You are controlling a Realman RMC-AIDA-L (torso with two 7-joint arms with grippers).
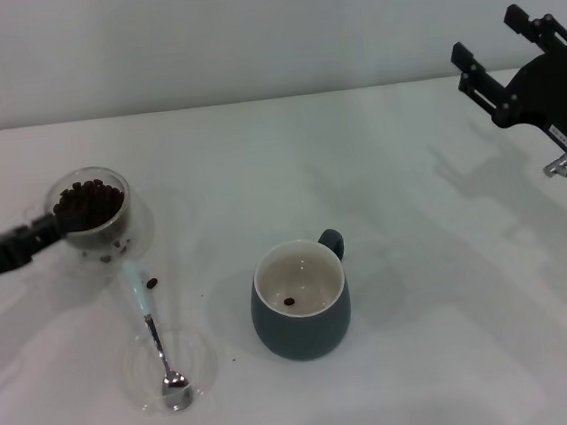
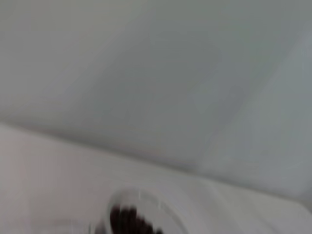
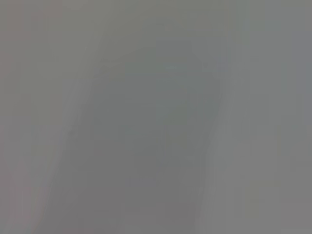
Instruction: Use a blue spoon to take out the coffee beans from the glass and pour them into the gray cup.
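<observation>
Spoon lies near the worktop's front-left, long axis running front to back: handle toward the glass, bowl resting in a shallow clear dish. Left gripper touches the glass's rim; closure cannot be determined. Right gripper is raised at the right edge, fingers apart, empty.

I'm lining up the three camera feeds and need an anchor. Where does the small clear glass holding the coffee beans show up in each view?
Head view: the small clear double-walled glass stands at the left of the white table, the left end effector at its rim.
Left wrist view: the glass sits at the bottom edge, near the middle.
Right wrist view: not in it.
Shared landmark: the heap of dark brown coffee beans inside the glass.
</observation>
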